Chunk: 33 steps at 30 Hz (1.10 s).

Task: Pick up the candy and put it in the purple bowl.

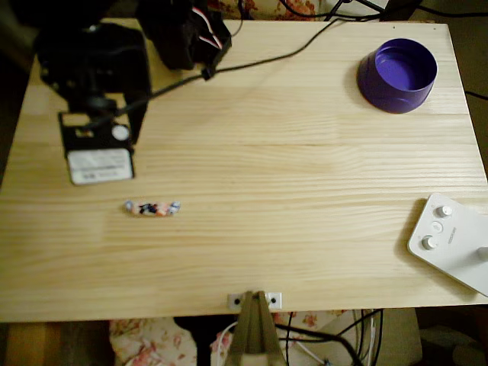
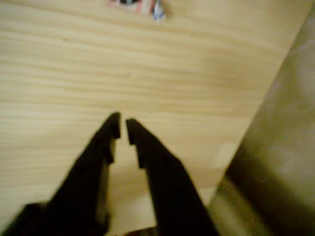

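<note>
The candy (image 1: 152,207) lies flat on the wooden table (image 1: 267,175), left of centre, a small multicoloured wrapped sweet with pale twisted ends. In the wrist view the candy (image 2: 138,5) shows at the top edge, well ahead of my gripper (image 2: 122,126). The two black fingers are almost together, with nothing between them, hovering over bare wood. My black arm (image 1: 95,99) stands over the table's far left corner, behind the candy. The purple bowl (image 1: 398,75) sits upright and empty at the far right corner, far from the arm.
A white device with round knobs (image 1: 450,240) lies at the right edge near the front. A black cable (image 1: 274,55) runs across the back of the table. A metal clamp (image 1: 255,301) grips the front edge at the middle.
</note>
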### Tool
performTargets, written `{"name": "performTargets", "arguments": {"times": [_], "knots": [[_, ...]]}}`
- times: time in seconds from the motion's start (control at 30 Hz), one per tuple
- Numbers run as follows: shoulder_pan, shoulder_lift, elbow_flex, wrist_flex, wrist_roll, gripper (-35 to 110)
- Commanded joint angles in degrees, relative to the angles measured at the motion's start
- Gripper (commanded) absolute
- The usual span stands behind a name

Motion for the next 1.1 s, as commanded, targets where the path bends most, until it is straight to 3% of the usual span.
{"name": "performTargets", "arguments": {"times": [0.0, 0.5, 0.9, 1.07], "knots": [[0.5, -4.0, -9.3, -0.1, -8.2, -1], [-1.2, -23.1, -28.0, 8.3, -32.5, 1], [-1.8, -31.5, -30.7, 10.4, -58.5, 0], [-2.7, -33.8, -31.8, 9.6, -61.3, 1]]}}
